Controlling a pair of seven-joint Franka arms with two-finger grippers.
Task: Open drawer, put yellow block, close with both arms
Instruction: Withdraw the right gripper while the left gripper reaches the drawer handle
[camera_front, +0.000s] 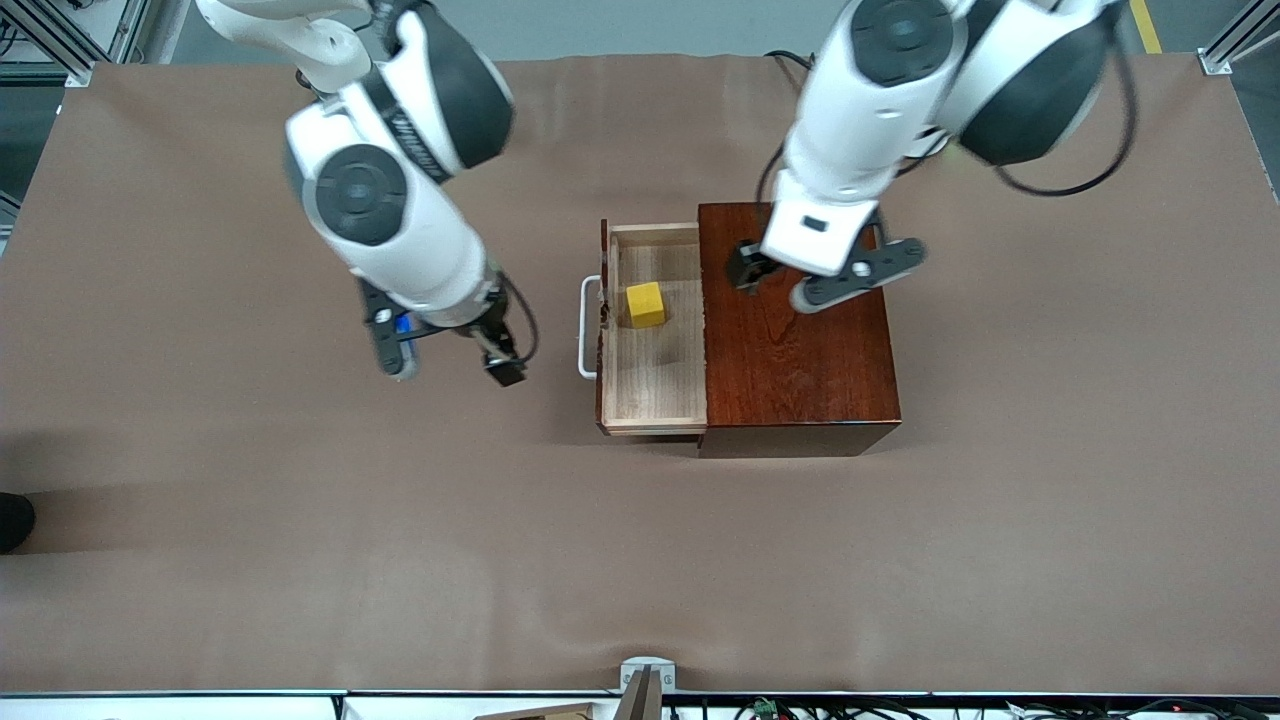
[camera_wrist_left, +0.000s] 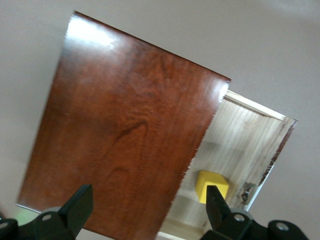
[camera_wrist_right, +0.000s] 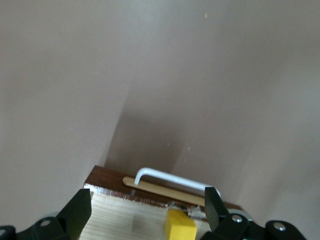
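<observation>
Front view: the drawer (camera_front: 655, 335) stands pulled out of the wooden box (camera_front: 795, 330) with the yellow block (camera_front: 645, 304) lying in it.
The left end effector (camera_wrist_left: 145, 205) hangs over the box top, fingers spread and empty. The right end effector (camera_wrist_right: 147, 210) hangs above the table (camera_front: 300, 520) by the white handle (camera_front: 586, 328), fingers spread, holding nothing.

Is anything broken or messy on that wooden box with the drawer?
Yes, a little. The drawer front looks chipped and splintered near the white handle, by the yellow block. The box's top edge over the drawer looks ragged too. Nothing is spilled.
</observation>
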